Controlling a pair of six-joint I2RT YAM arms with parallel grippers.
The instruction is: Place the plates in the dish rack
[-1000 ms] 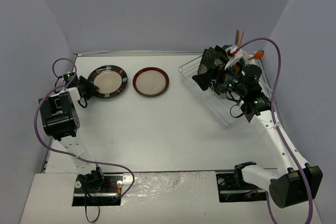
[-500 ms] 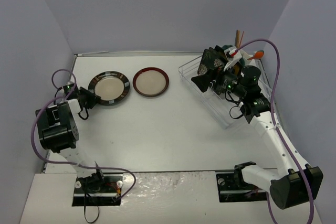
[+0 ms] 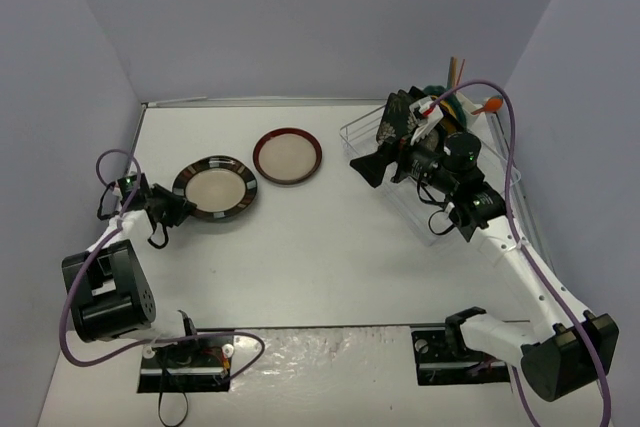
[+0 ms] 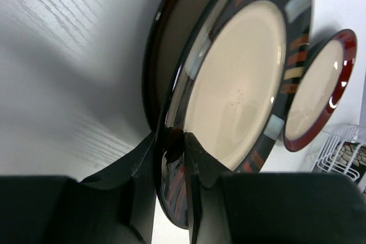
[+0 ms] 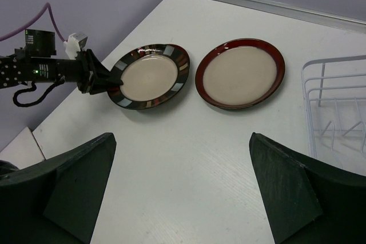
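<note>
left claw clamps 1 striped plate near 1 red-rimmed plate; right claw spread wide.

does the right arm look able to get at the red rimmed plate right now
Probably yes: the right claw is open and faces the red-rimmed plate across bare table, with nothing between. The striped plate in the left claw sits to one side.

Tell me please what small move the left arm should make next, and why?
Probably lift the striped plate clear of the table: the left gripper pinches its rim, and the dish rack stands far to the right.
</note>
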